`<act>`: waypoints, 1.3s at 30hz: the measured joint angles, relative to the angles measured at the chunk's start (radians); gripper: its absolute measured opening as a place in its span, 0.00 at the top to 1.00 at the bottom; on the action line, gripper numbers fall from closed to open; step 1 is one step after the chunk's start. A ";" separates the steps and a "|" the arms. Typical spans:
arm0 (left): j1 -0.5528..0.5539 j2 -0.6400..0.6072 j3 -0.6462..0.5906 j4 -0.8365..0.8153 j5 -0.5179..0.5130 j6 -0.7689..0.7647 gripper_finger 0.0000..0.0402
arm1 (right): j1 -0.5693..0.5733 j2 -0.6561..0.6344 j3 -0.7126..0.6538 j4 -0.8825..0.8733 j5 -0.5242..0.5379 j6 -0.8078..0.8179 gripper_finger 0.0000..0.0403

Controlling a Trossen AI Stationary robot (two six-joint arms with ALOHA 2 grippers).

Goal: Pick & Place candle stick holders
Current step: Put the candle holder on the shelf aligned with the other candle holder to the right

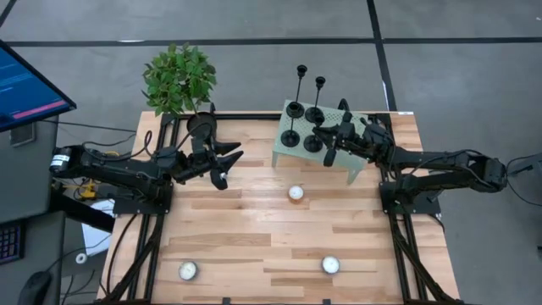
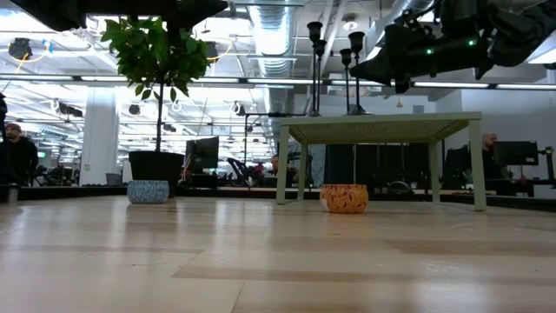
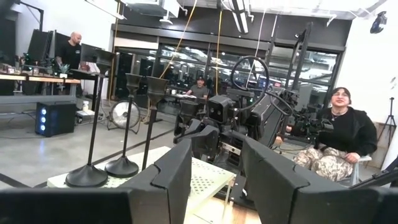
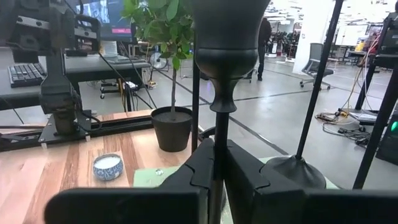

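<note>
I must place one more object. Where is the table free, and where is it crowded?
Free: the bare wood between the centre tealight and the two front tealights. Crowded: the small green stand, filled by candle stick holders with the right end effector shut on one.

Four upright black candle stick holders (image 1: pixel 305 114) atop small table (image 1: pixel 356 169)
</note>
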 joint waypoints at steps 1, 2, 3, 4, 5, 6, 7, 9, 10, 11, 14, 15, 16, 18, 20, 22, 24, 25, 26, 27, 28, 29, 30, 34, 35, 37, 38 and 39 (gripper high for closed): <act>0.000 0.000 0.000 0.000 0.000 0.000 0.64 | 0.000 0.000 0.003 0.000 0.000 0.000 0.95; 0.000 0.000 0.000 0.000 0.000 0.000 0.64 | 0.000 0.000 0.004 0.000 0.000 0.000 0.95; 0.000 0.000 0.000 0.000 0.000 0.000 0.64 | 0.000 0.000 0.004 -0.003 0.000 0.000 0.95; 0.000 0.000 0.000 0.000 0.000 0.000 0.64 | 0.000 0.000 0.004 -0.008 0.000 0.001 0.96; 0.000 0.000 0.000 0.000 0.000 0.000 0.64 | 0.000 0.000 0.004 -0.012 0.000 0.001 0.96; 0.000 0.000 0.000 0.000 0.000 0.000 0.64 | 0.000 0.000 0.004 -0.012 0.000 0.001 0.96; 0.000 0.000 0.000 0.000 0.000 0.000 0.64 | 0.000 0.000 0.004 -0.012 0.000 0.001 0.97; 0.000 0.000 0.000 0.000 0.000 0.000 0.64 | 0.000 0.000 0.004 -0.012 0.000 0.001 0.97; 0.000 0.000 0.000 0.000 0.000 0.000 0.64 | 0.000 0.000 0.004 -0.012 0.000 0.001 0.96; 0.000 0.000 0.000 0.000 0.000 0.000 0.64 | 0.000 0.000 0.004 -0.011 0.000 0.001 0.96; 0.000 0.000 0.000 0.000 0.000 -0.003 0.64 | 0.000 0.000 0.004 -0.012 0.000 0.002 0.95; 0.000 0.000 0.000 0.000 0.000 -0.003 0.64 | 0.000 0.000 0.004 -0.012 0.000 0.002 0.95; 0.000 0.000 0.000 0.000 0.000 -0.003 0.64 | 0.000 0.000 0.004 -0.012 0.000 0.002 0.96; 0.000 0.000 0.000 0.000 0.000 -0.003 0.64 | 0.000 0.000 0.004 -0.012 0.000 0.002 0.96; 0.000 0.000 0.000 0.000 0.000 -0.003 0.64 | 0.000 0.000 0.004 -0.012 0.000 0.002 0.96; 0.000 0.000 0.000 0.000 0.000 -0.003 0.64 | 0.000 0.000 0.004 -0.012 0.000 0.004 0.96; 0.000 0.000 0.000 0.001 0.000 -0.003 0.64 | 0.000 0.000 0.004 -0.012 0.000 0.004 0.96; 0.000 0.000 0.000 0.001 0.000 -0.003 0.64 | 0.000 0.000 0.004 -0.012 0.000 0.004 0.95; 0.000 0.000 0.000 0.001 0.000 -0.003 0.64 | 0.000 0.000 0.004 -0.012 0.000 0.004 0.95; 0.000 0.000 0.000 0.002 0.000 -0.003 0.64 | 0.000 0.000 0.004 -0.011 0.000 0.004 0.95; 0.000 0.000 0.000 0.003 0.000 -0.003 0.64 | 0.000 0.000 0.004 -0.011 0.000 0.004 0.96; 0.000 0.000 0.000 0.003 0.000 -0.003 0.64 | 0.000 -0.001 0.004 -0.011 0.000 0.004 0.96; 0.000 0.000 0.000 0.003 0.000 -0.003 0.64 | 0.000 -0.001 0.004 -0.011 0.000 0.004 0.96; 0.000 0.000 0.000 0.003 0.000 -0.003 0.64 | 0.000 -0.001 0.004 -0.008 0.000 0.004 0.96; 0.000 0.000 0.000 0.003 0.000 -0.003 0.64 | 0.000 -0.001 0.004 -0.007 0.000 0.004 0.96; 0.000 0.000 0.000 0.003 0.000 -0.003 0.64 | 0.000 -0.001 0.004 -0.003 0.000 0.004 0.96; 0.000 0.000 0.000 0.003 0.000 -0.003 0.64 | 0.000 -0.001 0.004 -0.001 0.000 0.004 0.96; 0.000 0.000 0.000 0.003 0.000 -0.003 0.64 | 0.000 -0.001 0.004 -0.002 0.000 0.004 0.96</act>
